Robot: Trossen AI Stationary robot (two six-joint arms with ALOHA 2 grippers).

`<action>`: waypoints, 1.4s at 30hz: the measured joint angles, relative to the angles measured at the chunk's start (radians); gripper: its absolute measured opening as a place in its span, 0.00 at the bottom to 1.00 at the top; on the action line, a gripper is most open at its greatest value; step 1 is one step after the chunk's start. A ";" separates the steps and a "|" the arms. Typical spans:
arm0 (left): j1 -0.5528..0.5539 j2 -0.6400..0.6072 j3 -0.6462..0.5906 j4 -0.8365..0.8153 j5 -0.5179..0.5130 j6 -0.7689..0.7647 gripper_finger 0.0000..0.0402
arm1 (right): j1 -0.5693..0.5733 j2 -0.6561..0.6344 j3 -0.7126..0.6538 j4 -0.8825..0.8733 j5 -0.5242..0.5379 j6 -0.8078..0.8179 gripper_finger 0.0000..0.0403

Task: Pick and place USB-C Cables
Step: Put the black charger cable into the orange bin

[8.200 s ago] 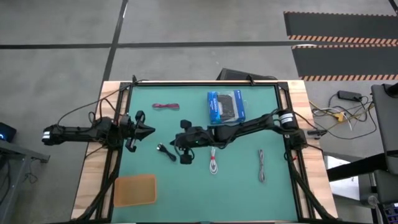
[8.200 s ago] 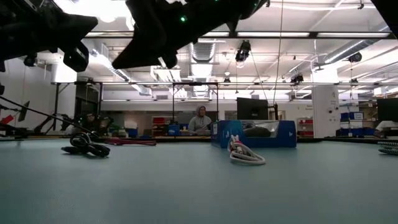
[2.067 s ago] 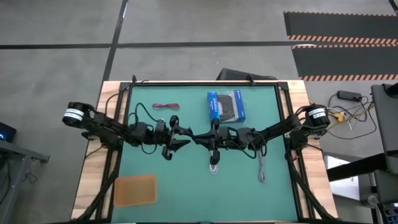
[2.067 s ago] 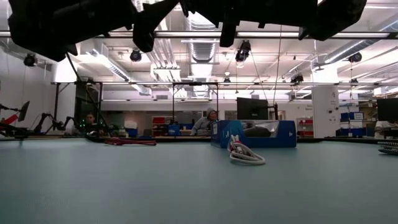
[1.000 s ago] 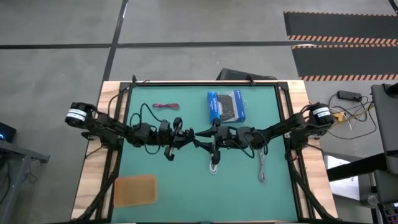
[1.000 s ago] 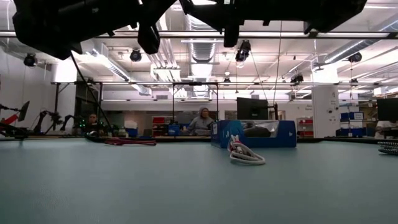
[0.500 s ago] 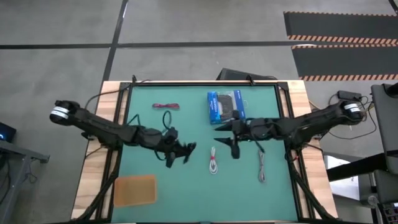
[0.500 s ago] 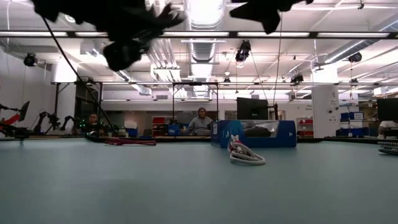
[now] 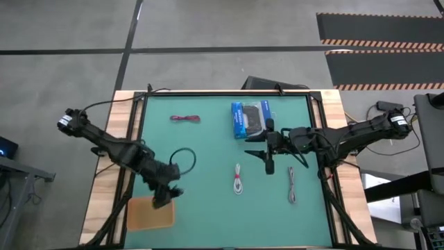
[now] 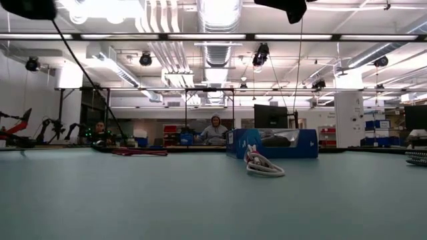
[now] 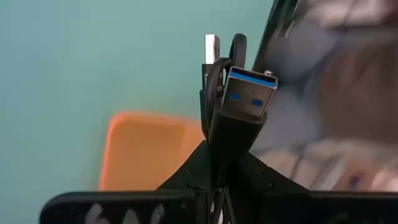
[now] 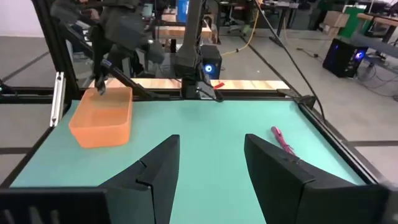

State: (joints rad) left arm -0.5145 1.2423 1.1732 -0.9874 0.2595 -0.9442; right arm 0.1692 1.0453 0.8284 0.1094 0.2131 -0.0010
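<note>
My left gripper (image 9: 162,198) is shut on the black USB-C cable (image 11: 231,134) and hovers over the far edge of the orange tray (image 9: 149,212) at the near left. The red cable (image 9: 184,119) lies at the far left of the mat. The white cable (image 9: 238,179) and the grey cable (image 9: 291,185) lie near the middle and to the right. My right gripper (image 9: 258,149) stands open and empty, high over the middle right, next to the blue box (image 9: 251,119). My left gripper pinches the folded black cable between its two fingers (image 11: 199,168), just below the plugs. The blue-tongued plug (image 11: 250,99) and a silver plug (image 11: 212,47) stick out past the fingertips. The fingers slant down from above. The cable is lifted clear, above the tray (image 11: 149,149).
The blue-and-black box (image 10: 273,143) stands at the far middle of the green mat. A black frame rail (image 9: 136,125) runs around the mat. The left arm's own wire loops (image 9: 184,160) beside its wrist. People sit in the room behind the table (image 10: 215,128).
My left gripper, shut on the black cable, has swung from the table's middle toward the near left, rolled and tipped downward, and now hangs over the orange tray. My right gripper has drawn back toward the right edge and risen, and is now open.
</note>
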 joint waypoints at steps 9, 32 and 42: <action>-0.154 0.156 0.002 -0.143 -0.002 0.061 0.03 | 0.000 0.057 -0.001 0.000 0.064 -0.004 0.41; -0.315 0.346 -0.002 -0.199 -0.167 0.084 0.03 | 0.000 0.095 -0.001 -0.026 0.206 -0.015 0.34; -0.348 0.346 -0.002 -0.189 -0.168 0.025 0.03 | 0.000 0.096 -0.004 -0.031 0.207 -0.005 0.34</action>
State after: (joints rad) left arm -0.8627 1.5887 1.1713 -1.1763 0.0917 -0.9192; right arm 0.1692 1.1408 0.8246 0.0788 0.4198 -0.0064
